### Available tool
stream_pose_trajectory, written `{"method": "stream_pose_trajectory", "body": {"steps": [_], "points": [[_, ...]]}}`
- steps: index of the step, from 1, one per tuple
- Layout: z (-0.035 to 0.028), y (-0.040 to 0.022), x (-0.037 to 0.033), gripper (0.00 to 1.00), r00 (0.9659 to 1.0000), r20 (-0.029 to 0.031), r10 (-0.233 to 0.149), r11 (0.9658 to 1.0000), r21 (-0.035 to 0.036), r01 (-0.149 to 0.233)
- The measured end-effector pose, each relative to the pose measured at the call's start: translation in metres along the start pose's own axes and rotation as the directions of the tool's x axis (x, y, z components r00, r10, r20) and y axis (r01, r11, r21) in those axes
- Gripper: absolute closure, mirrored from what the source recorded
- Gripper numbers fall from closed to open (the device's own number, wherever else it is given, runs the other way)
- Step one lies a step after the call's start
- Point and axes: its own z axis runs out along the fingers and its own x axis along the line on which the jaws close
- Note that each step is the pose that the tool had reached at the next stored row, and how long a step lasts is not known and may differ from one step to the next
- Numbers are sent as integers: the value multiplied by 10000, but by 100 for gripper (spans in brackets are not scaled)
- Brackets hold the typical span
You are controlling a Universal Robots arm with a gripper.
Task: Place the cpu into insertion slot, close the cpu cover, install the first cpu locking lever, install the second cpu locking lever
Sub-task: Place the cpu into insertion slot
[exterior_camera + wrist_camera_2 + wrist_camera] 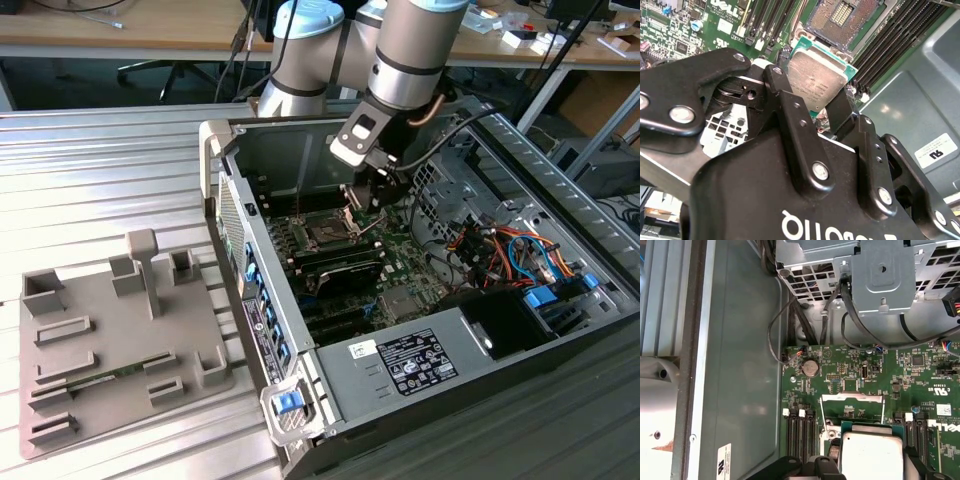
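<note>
1. The arm (410,60) reaches steeply down into the open computer case (290,150), jaws just above the motherboard (400,265).
2. In the second wrist view the jaws grip the cpu (817,82) by its edges, silvery top showing; the bare socket (844,15) lies just beyond them.
3. The first wrist view shows the cpu cover (852,398) open, beyond the held cpu.

2 cpu (816,80) edges behind black fingers (790,115), perhaps a corner too
</note>
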Motion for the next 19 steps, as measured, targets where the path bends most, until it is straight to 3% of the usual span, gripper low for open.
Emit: {"method": "stream_pose_trajectory", "body": {"steps": [19], "points": [[46, -11, -1, 45, 10000, 1, 1, 10000, 0, -1]]}}
